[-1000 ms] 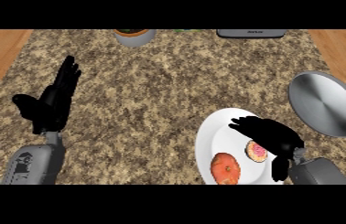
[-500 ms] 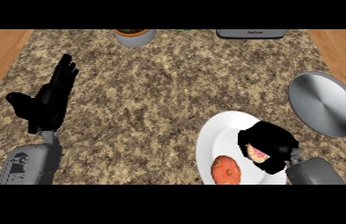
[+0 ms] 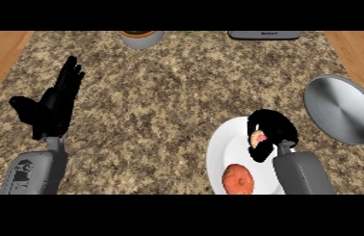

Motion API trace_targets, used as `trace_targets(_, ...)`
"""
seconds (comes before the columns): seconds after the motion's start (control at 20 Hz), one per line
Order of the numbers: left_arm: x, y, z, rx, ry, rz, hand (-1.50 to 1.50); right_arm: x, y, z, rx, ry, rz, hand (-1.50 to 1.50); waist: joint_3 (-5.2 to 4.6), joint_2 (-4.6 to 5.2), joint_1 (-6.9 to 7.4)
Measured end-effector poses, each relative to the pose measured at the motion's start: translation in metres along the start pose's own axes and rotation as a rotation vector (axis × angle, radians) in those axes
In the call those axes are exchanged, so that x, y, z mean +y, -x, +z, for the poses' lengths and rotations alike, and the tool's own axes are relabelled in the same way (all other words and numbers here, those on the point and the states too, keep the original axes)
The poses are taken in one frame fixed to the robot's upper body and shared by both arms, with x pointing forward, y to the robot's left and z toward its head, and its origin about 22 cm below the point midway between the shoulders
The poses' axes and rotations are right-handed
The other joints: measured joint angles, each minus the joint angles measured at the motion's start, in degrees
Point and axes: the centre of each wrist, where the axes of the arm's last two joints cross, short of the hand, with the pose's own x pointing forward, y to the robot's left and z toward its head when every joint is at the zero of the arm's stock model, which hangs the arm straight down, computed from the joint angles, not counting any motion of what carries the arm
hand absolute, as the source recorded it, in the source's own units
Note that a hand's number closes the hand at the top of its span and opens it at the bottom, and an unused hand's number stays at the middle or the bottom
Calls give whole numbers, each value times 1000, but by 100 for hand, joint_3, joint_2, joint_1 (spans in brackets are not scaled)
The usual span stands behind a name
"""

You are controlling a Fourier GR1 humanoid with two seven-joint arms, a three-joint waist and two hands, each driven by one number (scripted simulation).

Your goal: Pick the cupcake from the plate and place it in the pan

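My right hand is over the white plate at the lower right, with its fingers curled round the cupcake. Only a small pink and tan part of the cupcake shows under the fingers. An orange-red round fruit lies on the plate's near part. The grey pan sits at the right edge of the counter, just beyond the plate. My left hand rests open at the left, fingers pointing up.
A grey bowl with orange-brown contents stands at the counter's far edge. A dark grey appliance sits at the far right. Wooden floor shows past both sides of the speckled counter.
My right hand's fingers have closed round the cupcake on the plate and the hand has drawn in over it. The left hand has drifted slightly.
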Motion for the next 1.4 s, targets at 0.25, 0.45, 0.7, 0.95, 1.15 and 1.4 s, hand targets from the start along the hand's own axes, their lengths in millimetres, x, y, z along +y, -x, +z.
trace_targets(0.25, -8, -3, -4, -4, 29, 2, 0, -39, -36, -7, 261, 267, -108, 150, 5, 5, 127)
trace_targets(0.45, -10, 0, -5, -4, 35, 1, 0, -73, -80, -2, 358, 525, -129, 150, 2, -7, 161)
trace_targets(0.7, -10, 1, -3, 0, 22, -4, 0, -95, -118, 7, 419, 753, -188, 150, 5, -17, 115)
trace_targets(0.95, -3, 5, 2, 3, 13, 1, 0, -113, -118, 14, 450, 897, -253, 150, 7, -22, 43)
trace_targets(1.15, 2, 5, 4, 2, 6, -3, 0, -129, -85, 16, 457, 997, -385, 150, 10, -16, 9)
trace_targets(1.4, -3, 8, 6, 4, 0, -3, 0, -148, -26, 20, 486, 1079, -489, 150, 12, -16, -14)
